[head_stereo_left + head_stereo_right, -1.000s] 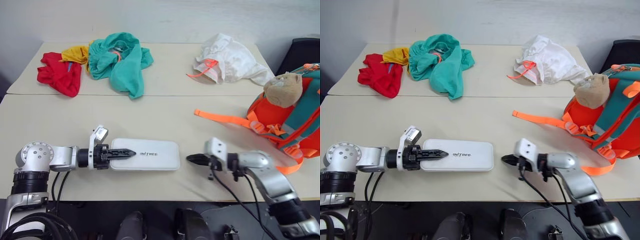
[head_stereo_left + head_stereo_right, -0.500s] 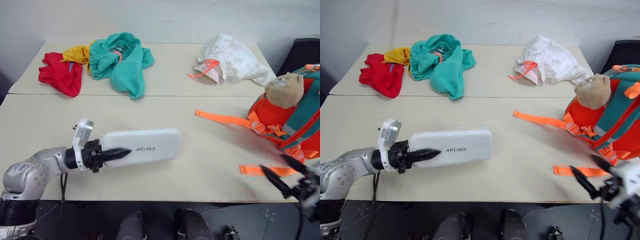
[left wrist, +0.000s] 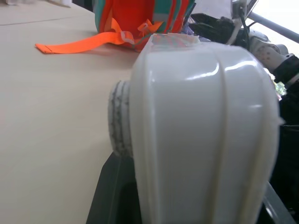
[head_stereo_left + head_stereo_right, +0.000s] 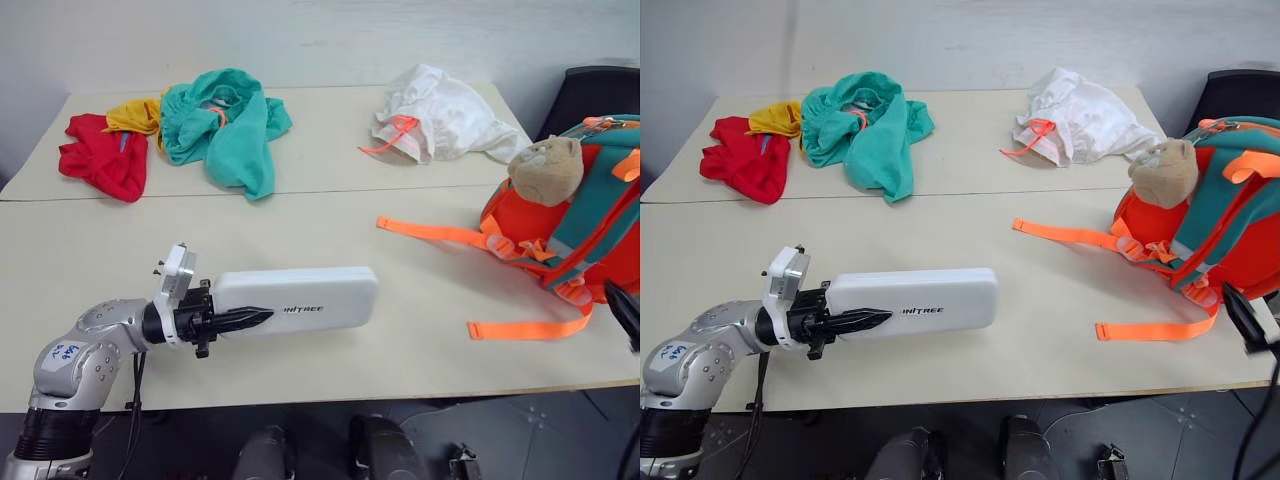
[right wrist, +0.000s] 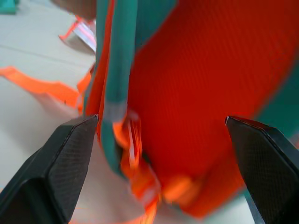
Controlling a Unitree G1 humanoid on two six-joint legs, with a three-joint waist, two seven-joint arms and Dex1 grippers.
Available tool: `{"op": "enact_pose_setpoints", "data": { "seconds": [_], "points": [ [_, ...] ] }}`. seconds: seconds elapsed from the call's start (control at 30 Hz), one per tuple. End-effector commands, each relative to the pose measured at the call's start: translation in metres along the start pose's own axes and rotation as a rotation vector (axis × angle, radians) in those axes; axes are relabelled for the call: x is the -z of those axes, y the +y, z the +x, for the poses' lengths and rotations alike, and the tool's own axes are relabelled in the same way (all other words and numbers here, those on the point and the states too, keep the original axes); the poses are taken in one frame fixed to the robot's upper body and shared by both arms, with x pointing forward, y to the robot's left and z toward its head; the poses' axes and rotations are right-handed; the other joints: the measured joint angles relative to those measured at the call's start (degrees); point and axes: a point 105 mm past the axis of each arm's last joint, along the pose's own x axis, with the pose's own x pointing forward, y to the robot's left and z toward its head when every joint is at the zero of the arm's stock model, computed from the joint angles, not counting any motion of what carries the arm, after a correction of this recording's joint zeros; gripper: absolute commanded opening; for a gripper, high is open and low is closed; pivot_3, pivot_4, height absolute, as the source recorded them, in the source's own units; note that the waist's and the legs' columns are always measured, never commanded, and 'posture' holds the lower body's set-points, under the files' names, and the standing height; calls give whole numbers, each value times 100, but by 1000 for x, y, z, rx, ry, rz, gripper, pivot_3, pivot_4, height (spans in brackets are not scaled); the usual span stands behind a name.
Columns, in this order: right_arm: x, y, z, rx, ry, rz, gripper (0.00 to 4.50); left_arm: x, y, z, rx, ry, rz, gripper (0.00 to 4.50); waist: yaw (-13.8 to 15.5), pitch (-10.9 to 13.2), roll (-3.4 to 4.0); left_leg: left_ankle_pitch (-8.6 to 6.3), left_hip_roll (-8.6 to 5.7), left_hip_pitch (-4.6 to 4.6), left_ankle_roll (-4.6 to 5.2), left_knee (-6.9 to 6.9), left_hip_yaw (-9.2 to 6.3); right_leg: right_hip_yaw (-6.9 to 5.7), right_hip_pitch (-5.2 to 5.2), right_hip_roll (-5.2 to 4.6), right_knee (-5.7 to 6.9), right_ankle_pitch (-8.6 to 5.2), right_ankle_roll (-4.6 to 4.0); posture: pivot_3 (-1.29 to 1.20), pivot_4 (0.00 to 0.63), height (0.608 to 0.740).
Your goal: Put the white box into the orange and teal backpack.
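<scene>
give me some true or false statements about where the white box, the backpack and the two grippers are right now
1. The left gripper is shut on one end of the flat oblong white plastic box. True.
2. The white box is already inside the orange and teal backpack. False: it is out over the beige table, well left of the backpack.
3. The right gripper has its black fingers spread wide, with the backpack's orange fabric between them. True.
4. A tan plush animal sits on the backpack. True.
5. The white cloth bag with an orange drawstring lies inside the backpack. False: it lies on the table's far side.

Beige table (image 4: 330, 210): clothes, bag, backpack (image 4: 585, 225).
</scene>
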Motion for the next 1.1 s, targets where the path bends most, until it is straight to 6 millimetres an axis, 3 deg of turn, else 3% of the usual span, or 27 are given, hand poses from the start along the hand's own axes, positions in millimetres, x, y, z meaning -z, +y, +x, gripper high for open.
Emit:
{"op": "enact_pose_setpoints", "data": {
  "seconds": [0.03,0.13,0.23,0.37,0.47,0.6,0.73,0.87,1.0,1.1],
  "points": [
    [2,12,31,-119,7,41,4456,-9,-7,-4,0,-34,34,1189,16,1,1,1,0,-2,0,0,-1,-1,0,2,1,0,0,0,150,740],
    [-1,17,53,-160,-9,59,4456,-9,-8,-7,-21,-43,37,1189,56,2,4,9,0,-12,2,3,-5,-7,-2,2,1,-1,-1,0,150,740],
    [-2,20,69,-183,-29,58,3825,-15,-5,-13,-76,-95,32,1189,117,3,4,10,-5,-17,8,15,-5,-7,-2,-2,0,1,2,0,150,740],
    [-5,27,80,-217,-74,46,2417,-32,2,-22,-150,-224,5,1189,141,3,4,10,-6,-17,10,18,-3,-6,0,-5,0,3,6,0,150,740],
    [-11,47,87,-313,-121,86,1313,-57,11,-40,-230,-418,-52,1189,133,5,0,11,-1,-17,8,21,-4,-6,0,-3,3,3,7,0,150,740],
    [-26,75,97,-423,-177,118,45,-63,19,-55,-305,-473,-72,1189,42,5,1,14,3,-12,2,16,-2,-5,1,3,18,3,6,0,150,740],
    [-55,132,109,-637,-265,184,28,-68,29,-75,-392,-550,-92,1189,-29,6,-1,15,5,-12,0,18,-2,-5,0,7,26,3,6,0,150,740],
    [-87,191,110,-864,-350,259,28,-67,34,-79,-438,-558,-103,1189,-39,7,-2,17,13,-15,-9,13,-4,-6,-6,12,29,3,6,0,150,740],
    [-105,232,90,-1095,-366,328,27,-65,36,-82,-465,-543,-96,1189,11,7,-2,15,11,-25,-9,12,-5,-7,-12,11,23,3,6,0,150,740],
    [-108,246,65,-1240,-303,365,27,-65,35,-86,-485,-541,-81,1189,42,7,-5,11,7,-39,-4,13,-8,-9,-22,6,18,3,6,0,150,740]
  ]
}}
